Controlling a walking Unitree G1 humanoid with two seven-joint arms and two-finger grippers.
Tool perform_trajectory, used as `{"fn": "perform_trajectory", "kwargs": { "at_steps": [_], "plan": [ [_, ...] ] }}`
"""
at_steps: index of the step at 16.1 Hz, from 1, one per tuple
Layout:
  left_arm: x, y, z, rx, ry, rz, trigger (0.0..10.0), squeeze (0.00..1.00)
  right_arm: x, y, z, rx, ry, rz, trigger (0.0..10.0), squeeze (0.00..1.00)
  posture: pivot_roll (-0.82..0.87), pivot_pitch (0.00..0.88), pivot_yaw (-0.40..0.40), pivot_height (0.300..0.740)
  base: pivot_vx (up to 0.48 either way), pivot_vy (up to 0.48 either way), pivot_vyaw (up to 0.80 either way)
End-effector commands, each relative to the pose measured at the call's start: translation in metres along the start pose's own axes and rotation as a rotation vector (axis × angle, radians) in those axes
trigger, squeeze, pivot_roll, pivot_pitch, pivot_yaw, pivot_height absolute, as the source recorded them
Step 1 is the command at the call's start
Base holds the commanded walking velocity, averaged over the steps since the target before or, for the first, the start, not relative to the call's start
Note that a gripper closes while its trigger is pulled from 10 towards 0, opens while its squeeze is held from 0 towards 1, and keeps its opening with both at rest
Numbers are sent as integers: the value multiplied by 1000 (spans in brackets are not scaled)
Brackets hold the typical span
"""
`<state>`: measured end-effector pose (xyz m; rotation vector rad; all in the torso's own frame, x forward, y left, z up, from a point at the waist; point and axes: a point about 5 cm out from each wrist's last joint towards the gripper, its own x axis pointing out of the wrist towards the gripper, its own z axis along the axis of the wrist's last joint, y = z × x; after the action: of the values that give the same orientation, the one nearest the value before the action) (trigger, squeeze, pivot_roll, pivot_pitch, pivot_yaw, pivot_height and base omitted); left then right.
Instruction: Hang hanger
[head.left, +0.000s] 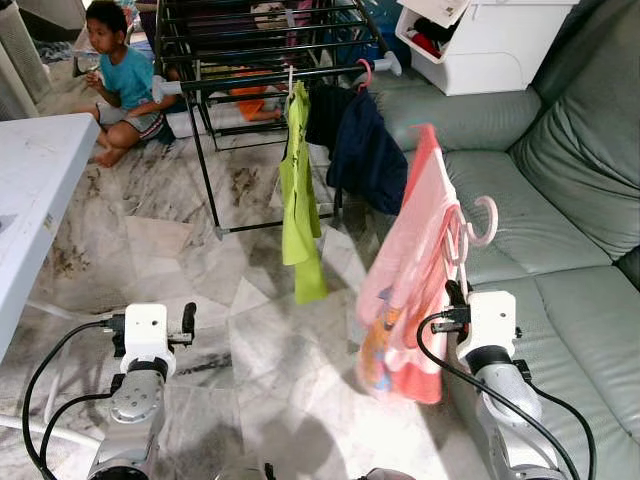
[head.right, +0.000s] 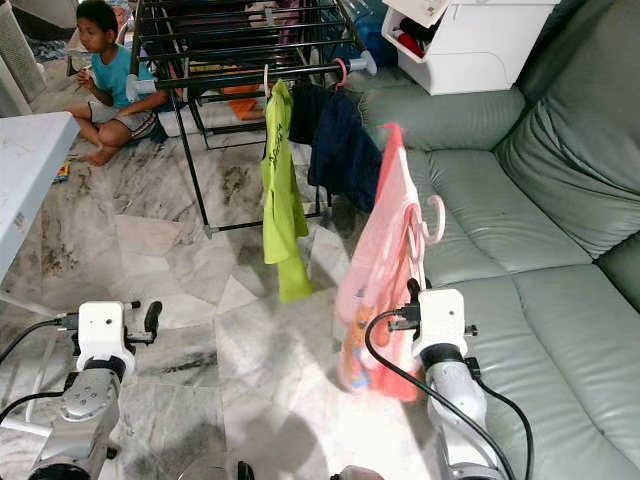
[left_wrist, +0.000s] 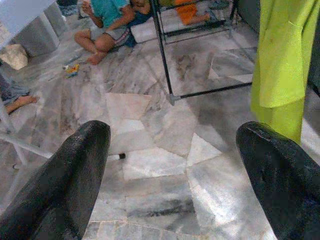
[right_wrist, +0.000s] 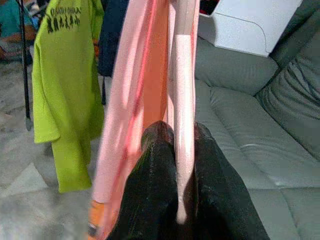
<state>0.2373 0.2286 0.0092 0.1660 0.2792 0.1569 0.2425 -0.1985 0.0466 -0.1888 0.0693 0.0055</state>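
Observation:
My right gripper (head.left: 456, 292) is shut on a pink hanger (head.left: 470, 232) that carries a pink garment (head.left: 405, 280), held up over the edge of the sofa. In the right wrist view the two black fingers (right_wrist: 155, 165) pinch the hanger's pale pink bar (right_wrist: 183, 100). A black drying rack (head.left: 270, 70) stands ahead, with a lime-green shirt (head.left: 298, 200) and a dark navy garment (head.left: 365, 150) hanging from its front rail. My left gripper (head.left: 187, 318) is low on the left, open and empty over the marble floor; its fingers (left_wrist: 75, 170) stand wide apart.
A grey-green sofa (head.left: 560, 200) runs along the right. A white table (head.left: 30, 190) is at the left. A person (head.left: 120, 80) sits on the floor beside the rack's far left end. A white drawer unit (head.left: 480, 40) stands behind the sofa arm.

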Motion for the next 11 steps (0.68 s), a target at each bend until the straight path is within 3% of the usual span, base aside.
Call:
{"fn": "perform_trajectory", "kwargs": {
  "at_steps": [1,5,9,11],
  "plan": [
    [-4,4,-8,31,24,-21,10000,0,0,-5,6,-22,-28,-13,10000,0,-52,0,36,740,0,0,0],
    [-14,21,-27,55,96,-31,10000,0,-10,-20,-11,-10,43,-76,10000,0,-55,0,38,740,0,0,0],
    [-12,12,-23,38,63,-94,10000,0,-8,-13,-11,-10,48,-63,10000,0,-52,0,39,740,0,0,0],
    [-11,10,-21,36,52,-103,10000,0,-6,-13,-9,-8,40,-60,10000,0,-54,0,40,740,270,0,0]
  ]
}}
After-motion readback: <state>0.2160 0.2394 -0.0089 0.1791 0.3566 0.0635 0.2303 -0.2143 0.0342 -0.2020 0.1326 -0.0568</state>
